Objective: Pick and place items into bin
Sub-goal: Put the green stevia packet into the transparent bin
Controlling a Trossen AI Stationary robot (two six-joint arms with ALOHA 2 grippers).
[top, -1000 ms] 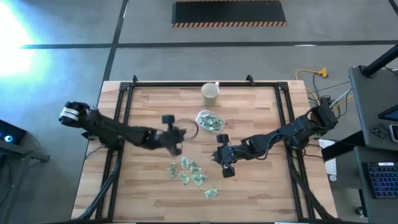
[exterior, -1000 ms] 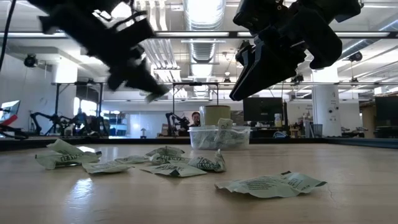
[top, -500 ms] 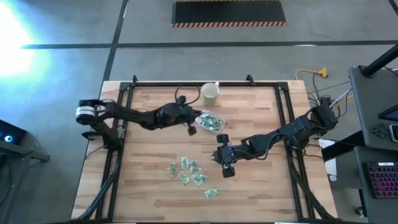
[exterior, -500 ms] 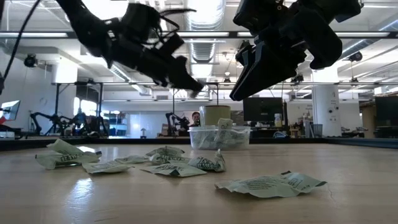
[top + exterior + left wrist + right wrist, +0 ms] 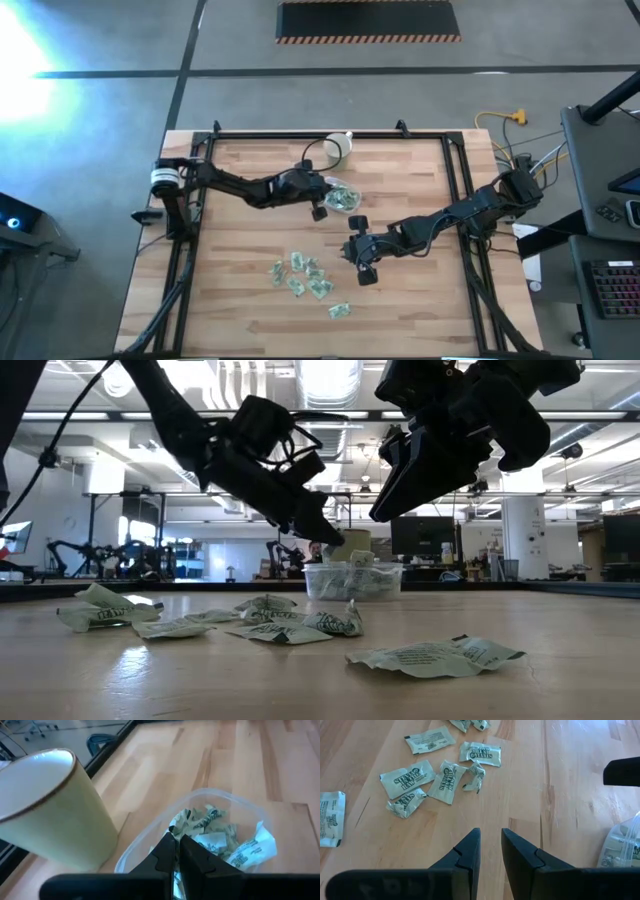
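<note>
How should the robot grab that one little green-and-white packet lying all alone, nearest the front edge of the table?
Probably from straight above. The lone pale-green-and-white crinkly packet lies flat on the wooden table, apart from the others, so fingers could close across its short sides, where the crumpled edges lift. The right gripper hovers nearest.

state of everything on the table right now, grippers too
left gripper: over the bin, fingers nearly shut on a packet
right gripper: hovering above bare wood, slightly open, empty
bin: upright, partly filled with packets
loose packets: scattered flat on the table, not in the bin
cream cup: upright beside the bin
</note>
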